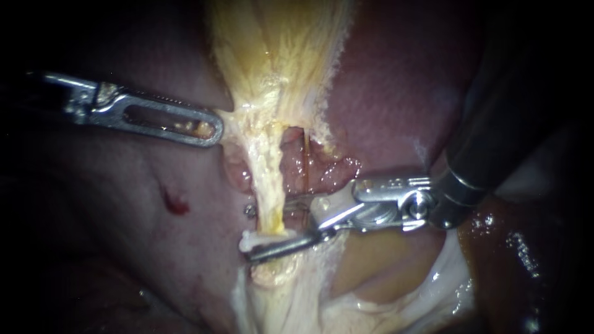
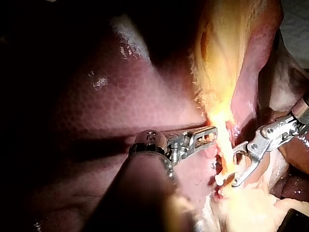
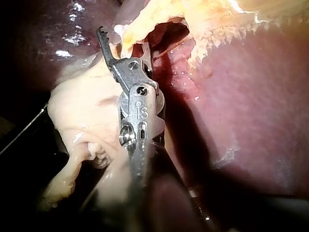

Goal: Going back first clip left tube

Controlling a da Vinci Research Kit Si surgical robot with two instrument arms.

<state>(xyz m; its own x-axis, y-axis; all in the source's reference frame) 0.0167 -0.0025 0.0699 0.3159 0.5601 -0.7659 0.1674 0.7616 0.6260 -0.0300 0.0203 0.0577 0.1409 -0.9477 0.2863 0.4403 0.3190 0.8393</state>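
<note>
The pale yellow left tube [image 1: 267,185] runs down from the gallbladder [image 1: 278,49]. My right instrument [image 1: 247,230] comes in from the upper right, its jaws open and straddling this tube, one behind it and one below. A white clip [image 1: 257,239] lies across the tube just above the lower jaw. The left wrist view shows the same open jaws [image 2: 231,166] around the tube. My left instrument [image 1: 207,127] has slotted jaws shut on tissue at the gallbladder's neck, left of the tube. A thinner right tube [image 1: 306,161] runs beside the left one.
Dark red liver [image 1: 402,80] lies on both sides of the tubes. A small blood spot [image 1: 175,203] marks the liver at the left. Pale fatty tissue [image 1: 383,291] sits under the right instrument's wrist [image 1: 408,204].
</note>
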